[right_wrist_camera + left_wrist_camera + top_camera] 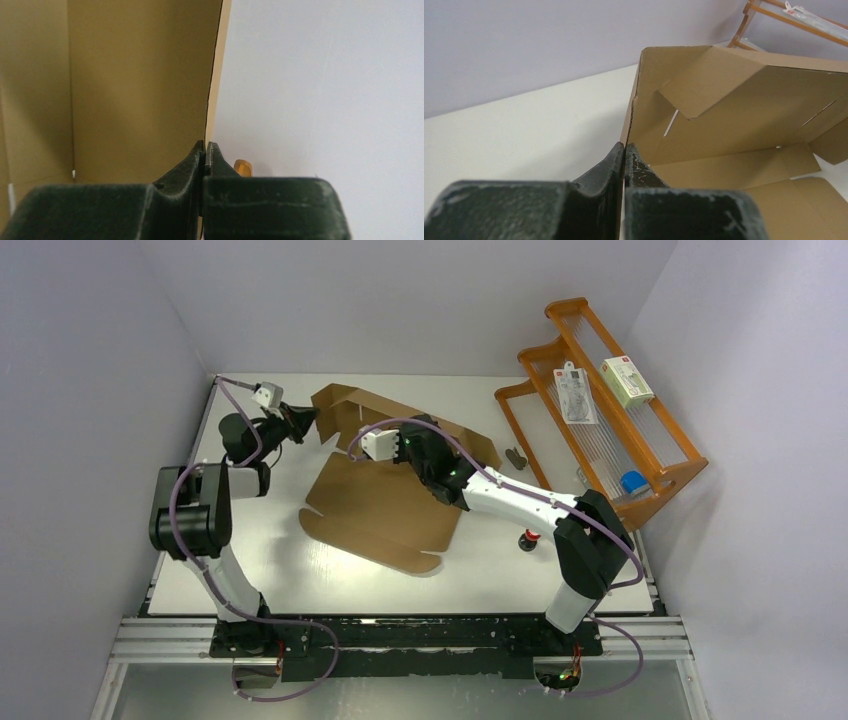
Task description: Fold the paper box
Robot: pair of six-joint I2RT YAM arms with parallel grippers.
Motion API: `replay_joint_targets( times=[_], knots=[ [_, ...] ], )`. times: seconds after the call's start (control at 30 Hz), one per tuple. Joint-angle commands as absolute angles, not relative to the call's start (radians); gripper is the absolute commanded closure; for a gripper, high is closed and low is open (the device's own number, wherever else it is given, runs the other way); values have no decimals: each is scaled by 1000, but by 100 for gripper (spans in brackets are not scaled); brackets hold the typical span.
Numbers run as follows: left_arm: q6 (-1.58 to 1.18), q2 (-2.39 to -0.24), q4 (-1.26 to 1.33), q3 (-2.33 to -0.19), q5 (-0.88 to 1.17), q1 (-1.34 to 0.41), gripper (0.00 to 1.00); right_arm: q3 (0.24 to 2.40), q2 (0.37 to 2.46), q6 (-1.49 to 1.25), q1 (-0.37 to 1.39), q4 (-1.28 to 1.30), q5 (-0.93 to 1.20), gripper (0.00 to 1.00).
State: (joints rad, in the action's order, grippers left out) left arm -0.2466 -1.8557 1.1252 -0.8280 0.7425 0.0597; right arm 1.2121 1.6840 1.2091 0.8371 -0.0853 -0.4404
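Observation:
The paper box [385, 505] is a brown corrugated cardboard sheet in the middle of the table, its near part flat and its far walls raised. My left gripper [303, 420] is shut on the box's upright left wall; in the left wrist view that wall's edge [630, 120] runs up from between the fingertips of the left gripper [624, 146]. My right gripper [375, 443] is shut on a raised wall nearer the middle. In the right wrist view the right gripper [205, 146] pinches the thin cardboard edge [215, 75], with the paper box's inner face [135, 85] to its left.
An orange wooden rack [600, 405] stands at the back right, holding a white-and-green carton [627, 380], a packet [574, 392] and a blue item [632, 482]. A small dark object [516, 456] lies beside it, and a red-and-black one [528, 538] sits by the right arm.

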Motion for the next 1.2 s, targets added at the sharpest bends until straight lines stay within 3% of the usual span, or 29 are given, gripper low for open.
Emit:
replay_joint_targets(
  times=[0.0,0.47,1.17],
  knots=[
    [-181,-1721,1066,-774,708,49,95,1216,1694,1206,834,-105,-427,100],
    [-169,-1475,694,-660,519,-27,95,1164,1717,1192,883,-166,-497,100],
    [-260,-1237,779,-335,282,-221,95,986,1705,1207,1035,-406,-675,100]
  ],
)
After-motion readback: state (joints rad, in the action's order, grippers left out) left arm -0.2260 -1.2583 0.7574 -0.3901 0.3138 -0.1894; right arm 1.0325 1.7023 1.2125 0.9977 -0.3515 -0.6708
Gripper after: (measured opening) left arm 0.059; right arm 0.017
